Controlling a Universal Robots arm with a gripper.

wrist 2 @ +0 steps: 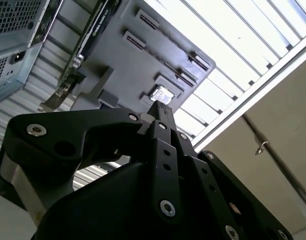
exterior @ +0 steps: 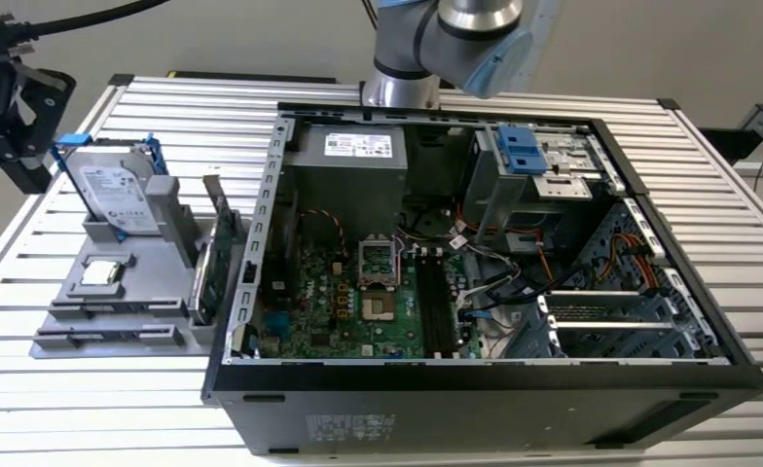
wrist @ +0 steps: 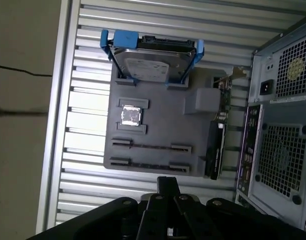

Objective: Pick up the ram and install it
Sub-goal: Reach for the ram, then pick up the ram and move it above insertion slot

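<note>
Though hung near the hard drive [exterior: 109,190] at the exterior view's left, touches nothing. Holds the pincer [exterior: 27,170] clenched and empty, fingertips [wrist 2: 160,114] pressed together. Leaves the ram [wrist: 150,146] untouched, seen as a thin dark strip in a long slot of the grey holder [wrist: 157,125], between the square chip [wrist: 131,116] and a second slot [wrist: 143,164] at the holder's edge. Stands the blue-bracketed drive upright at the holder's opposite end, a green card [exterior: 219,253] along the side nearest the open computer case [exterior: 486,389]. Rests holder and case side by side on the slatted surface [exterior: 199,97], ram well apart from the motherboard [exterior: 355,292].
</note>
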